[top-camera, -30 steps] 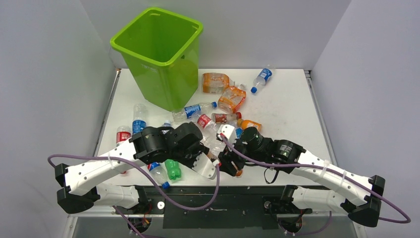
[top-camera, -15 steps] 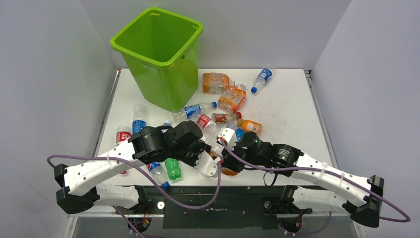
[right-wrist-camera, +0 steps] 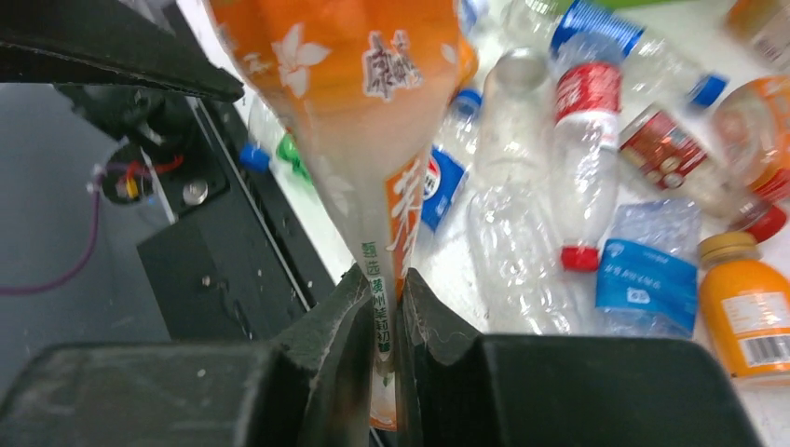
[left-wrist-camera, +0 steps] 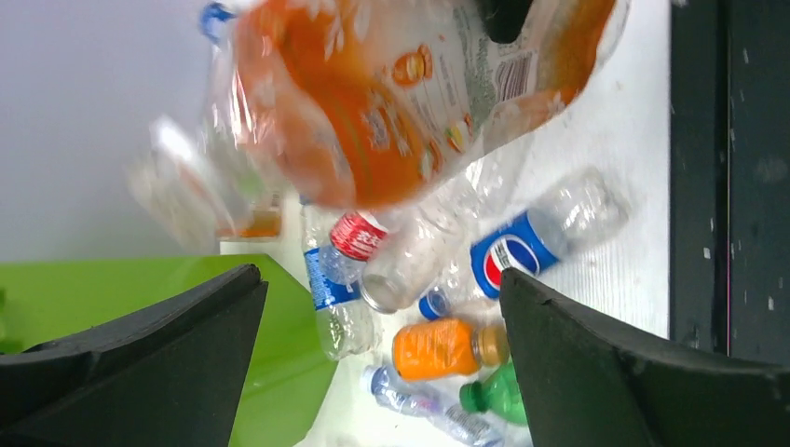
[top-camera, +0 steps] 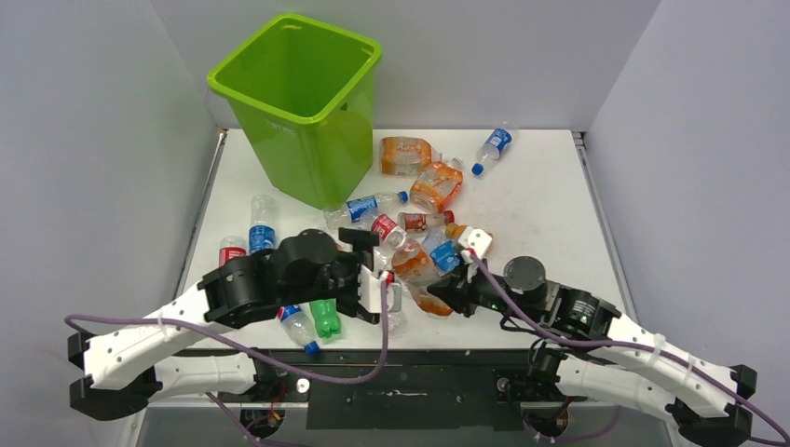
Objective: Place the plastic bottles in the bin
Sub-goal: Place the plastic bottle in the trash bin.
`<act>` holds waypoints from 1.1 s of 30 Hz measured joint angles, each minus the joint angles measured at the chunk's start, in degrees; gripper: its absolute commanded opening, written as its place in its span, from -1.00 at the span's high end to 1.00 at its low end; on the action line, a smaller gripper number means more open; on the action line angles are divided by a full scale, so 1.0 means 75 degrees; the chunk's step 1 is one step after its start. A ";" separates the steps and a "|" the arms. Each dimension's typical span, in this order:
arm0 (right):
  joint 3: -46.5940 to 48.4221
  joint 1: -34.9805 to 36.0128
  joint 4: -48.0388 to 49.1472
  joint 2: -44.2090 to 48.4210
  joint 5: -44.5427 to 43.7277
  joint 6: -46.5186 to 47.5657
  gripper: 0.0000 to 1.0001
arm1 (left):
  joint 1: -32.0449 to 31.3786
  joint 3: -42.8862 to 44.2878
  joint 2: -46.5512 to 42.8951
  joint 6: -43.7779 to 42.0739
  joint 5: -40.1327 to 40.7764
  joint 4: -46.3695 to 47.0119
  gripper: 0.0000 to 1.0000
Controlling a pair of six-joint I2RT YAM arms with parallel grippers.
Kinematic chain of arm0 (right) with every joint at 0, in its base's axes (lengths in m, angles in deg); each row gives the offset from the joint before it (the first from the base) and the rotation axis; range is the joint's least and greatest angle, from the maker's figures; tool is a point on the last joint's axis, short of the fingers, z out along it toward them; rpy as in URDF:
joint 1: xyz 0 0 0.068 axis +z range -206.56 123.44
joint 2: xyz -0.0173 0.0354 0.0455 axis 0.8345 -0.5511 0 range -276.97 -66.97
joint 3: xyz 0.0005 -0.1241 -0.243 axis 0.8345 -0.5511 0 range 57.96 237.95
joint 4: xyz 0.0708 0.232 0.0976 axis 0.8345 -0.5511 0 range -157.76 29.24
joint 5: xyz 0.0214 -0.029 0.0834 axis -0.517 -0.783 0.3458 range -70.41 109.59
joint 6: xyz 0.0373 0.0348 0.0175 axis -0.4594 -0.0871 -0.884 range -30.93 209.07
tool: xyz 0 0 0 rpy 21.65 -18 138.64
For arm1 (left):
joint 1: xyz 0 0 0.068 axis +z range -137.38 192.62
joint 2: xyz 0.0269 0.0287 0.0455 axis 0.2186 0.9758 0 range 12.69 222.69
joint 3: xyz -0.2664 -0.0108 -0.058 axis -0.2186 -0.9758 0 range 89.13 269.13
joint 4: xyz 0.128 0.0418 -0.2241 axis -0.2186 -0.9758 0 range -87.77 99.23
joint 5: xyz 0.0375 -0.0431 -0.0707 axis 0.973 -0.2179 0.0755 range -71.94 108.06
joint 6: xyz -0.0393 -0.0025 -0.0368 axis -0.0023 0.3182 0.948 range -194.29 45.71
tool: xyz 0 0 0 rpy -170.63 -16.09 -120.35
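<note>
Raised and angled inward, right fingers (right-wrist-camera: 340, 326) pinch the orange bottle (right-wrist-camera: 354, 102) while left fingers (left-wrist-camera: 168, 345) stand spread beside it.

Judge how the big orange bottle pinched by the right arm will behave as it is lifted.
Probably floppy: the orange bottle is squashed flat between the right fingers. Likely light, since it looks empty and see-through. Held by one thin end, it may swing or slip.

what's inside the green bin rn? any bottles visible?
From the top view, only the bare green inner walls of the bin show, with no bottle in sight. Its floor is covered by the near wall, so anything lying at the bottom cannot be seen.
</note>
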 measured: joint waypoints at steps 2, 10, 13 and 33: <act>-0.0149 -0.0017 0.0382 0.0405 -0.0224 -0.0102 0.89 | 0.0000 -0.0370 -0.0557 0.0554 0.0187 0.0697 -0.92; -0.1250 -0.0055 0.2159 0.1772 -0.0361 -0.0443 0.89 | 0.0146 -0.1376 -0.2294 0.4243 0.0458 0.4322 -0.92; -0.1480 -0.0055 0.2620 0.1851 -0.0338 -0.0525 0.89 | 0.0367 -0.1411 -0.2224 0.5750 0.0326 0.5520 -0.92; -0.1679 -0.0058 0.3520 0.1734 -0.0251 -0.0667 0.89 | 0.1314 -0.0513 0.0519 0.9049 -0.2326 0.6677 0.54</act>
